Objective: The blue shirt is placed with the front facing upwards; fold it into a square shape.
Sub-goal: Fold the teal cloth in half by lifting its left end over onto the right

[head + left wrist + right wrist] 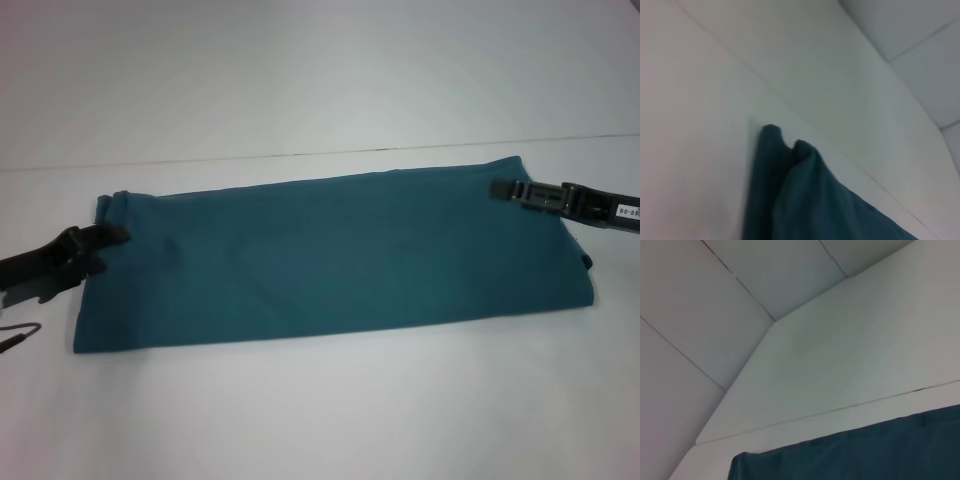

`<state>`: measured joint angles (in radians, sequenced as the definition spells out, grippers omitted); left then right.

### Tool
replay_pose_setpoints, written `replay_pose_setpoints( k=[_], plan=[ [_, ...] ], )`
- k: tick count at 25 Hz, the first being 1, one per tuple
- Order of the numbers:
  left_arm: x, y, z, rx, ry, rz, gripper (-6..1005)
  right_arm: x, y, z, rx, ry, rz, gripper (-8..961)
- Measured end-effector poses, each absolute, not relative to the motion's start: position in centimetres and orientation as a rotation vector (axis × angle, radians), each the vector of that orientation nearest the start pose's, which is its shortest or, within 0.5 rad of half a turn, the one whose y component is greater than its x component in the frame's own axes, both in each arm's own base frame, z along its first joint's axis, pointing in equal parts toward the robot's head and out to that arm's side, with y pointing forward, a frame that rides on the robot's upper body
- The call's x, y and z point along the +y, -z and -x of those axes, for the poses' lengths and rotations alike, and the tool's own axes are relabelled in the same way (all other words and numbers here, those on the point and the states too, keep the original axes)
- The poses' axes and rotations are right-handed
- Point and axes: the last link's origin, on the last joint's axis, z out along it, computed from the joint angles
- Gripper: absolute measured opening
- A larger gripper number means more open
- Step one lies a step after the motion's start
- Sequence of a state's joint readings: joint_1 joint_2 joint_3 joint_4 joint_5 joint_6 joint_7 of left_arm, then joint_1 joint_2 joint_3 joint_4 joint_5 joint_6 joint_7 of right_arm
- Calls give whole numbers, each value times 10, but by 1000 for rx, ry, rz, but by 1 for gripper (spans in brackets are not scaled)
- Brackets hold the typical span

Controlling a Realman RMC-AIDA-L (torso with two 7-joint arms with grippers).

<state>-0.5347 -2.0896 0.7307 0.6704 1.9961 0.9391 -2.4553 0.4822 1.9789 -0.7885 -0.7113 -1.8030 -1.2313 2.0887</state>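
Note:
The blue shirt (330, 255) lies on the white table as a long folded strip running left to right, with no print showing. My left gripper (112, 238) sits at the strip's left end, part open near the far left corner. That corner (790, 150) stands bunched up in the left wrist view. My right gripper (498, 188) reaches in from the right over the far right corner, fingers open above the cloth there. The shirt's far edge (850, 455) shows in the right wrist view.
The white table (320, 410) stretches around the shirt, with bare surface in front and behind. A seam line (300, 153) crosses the table just beyond the shirt. A thin cable loop (18, 334) hangs at the left edge below my left arm.

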Motion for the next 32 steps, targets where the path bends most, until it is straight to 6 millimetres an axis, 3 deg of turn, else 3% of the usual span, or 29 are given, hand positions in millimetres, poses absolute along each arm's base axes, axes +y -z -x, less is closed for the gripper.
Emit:
replay_pose_setpoints(
  k=[17, 26, 32],
  plan=[
    [388, 0, 323, -1816, 671, 1673, 644, 375, -61, -299, 1443, -818, 2087, 899],
    [395, -18, 317, -1767, 722, 1674, 644, 374, -61, -301, 1446, -818, 2083, 900],
    [405, -10, 309, -1733, 672, 1706, 643, 374, -60, -301, 1452, -818, 2082, 900]
  ],
)
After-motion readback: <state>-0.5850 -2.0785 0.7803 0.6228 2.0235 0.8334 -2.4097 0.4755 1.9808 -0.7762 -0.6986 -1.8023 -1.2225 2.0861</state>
